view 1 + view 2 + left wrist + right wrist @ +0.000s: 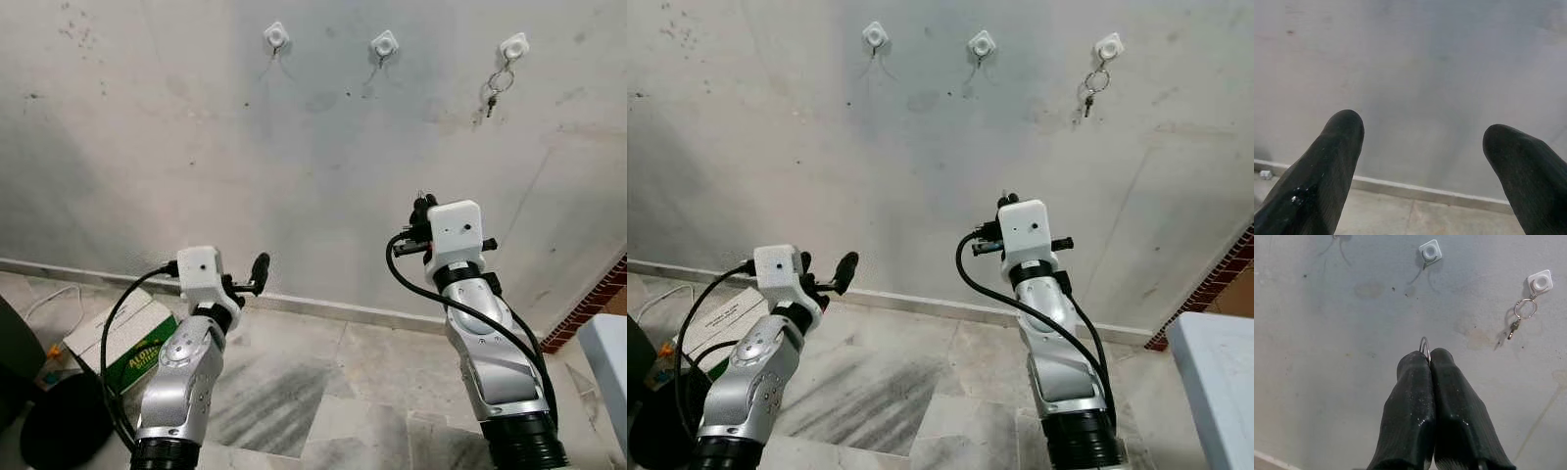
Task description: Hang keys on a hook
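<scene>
Hang isn't done yet — the right gripper (1427, 355) is pinched tight on a key ring (1424, 345), raised toward the wall but well short of the hooks. Only a thin silver loop pokes out past the fingertips; the keys themselves are hidden. Middle hook (1429, 251) looks free, while the right hook (513, 46) already holds another set of keys (497, 86). Left gripper (257, 270) hangs low on the left, fingers spread apart, holding nothing.
</scene>
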Motion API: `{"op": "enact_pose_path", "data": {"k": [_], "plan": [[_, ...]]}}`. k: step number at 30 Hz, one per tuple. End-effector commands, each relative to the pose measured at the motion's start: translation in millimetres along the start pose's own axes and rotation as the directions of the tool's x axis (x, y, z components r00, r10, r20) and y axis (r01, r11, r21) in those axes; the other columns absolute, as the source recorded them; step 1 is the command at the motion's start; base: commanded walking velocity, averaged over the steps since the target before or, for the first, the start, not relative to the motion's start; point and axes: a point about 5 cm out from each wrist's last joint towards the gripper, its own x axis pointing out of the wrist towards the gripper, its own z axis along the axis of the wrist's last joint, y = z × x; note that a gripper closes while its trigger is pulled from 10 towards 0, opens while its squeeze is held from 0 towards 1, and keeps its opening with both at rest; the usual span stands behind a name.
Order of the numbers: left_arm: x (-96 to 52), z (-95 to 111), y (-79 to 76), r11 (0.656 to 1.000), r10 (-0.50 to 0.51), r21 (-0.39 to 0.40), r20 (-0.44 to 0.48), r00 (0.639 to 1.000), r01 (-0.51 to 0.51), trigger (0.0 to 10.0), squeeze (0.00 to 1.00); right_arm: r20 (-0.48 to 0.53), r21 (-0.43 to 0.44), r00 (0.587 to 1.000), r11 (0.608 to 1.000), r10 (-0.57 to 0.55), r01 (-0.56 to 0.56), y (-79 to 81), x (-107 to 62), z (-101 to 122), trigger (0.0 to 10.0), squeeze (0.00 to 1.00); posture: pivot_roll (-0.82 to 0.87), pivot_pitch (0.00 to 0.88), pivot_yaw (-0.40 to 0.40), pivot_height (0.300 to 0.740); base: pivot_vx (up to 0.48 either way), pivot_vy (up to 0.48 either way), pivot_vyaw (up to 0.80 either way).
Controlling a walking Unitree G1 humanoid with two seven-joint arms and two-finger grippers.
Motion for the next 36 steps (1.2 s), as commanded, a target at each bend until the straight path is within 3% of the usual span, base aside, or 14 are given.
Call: {"op": "enact_pose_path", "data": {"k": [1, 36], "plan": [[-0.9, 5.0, -0.9, 1.000, -0.017, -0.004, 0.017, 1.000, 0.017, 10.0, 0.00, 0.034, 0.010, 0.999, 1.000, -0.011, 0.010, 0.2, -0.2, 7.3, 10.0, 0.00, -0.07, 0.000, 0.060, 0.740, 0.000, 0.000, 0.00], [-4.1, -0.9, -5.4, 0.998, -0.057, -0.003, -0.022, 0.998, 0.057, 10.0, 0.00, 0.043, 0.018, 0.999, 1.000, 0.007, -0.008, 3.6, -2.6, 8.9, 10.0, 0.00, -0.06, 0.000, 0.078, 0.740, 0.247, 0.000, 0.00]]}}
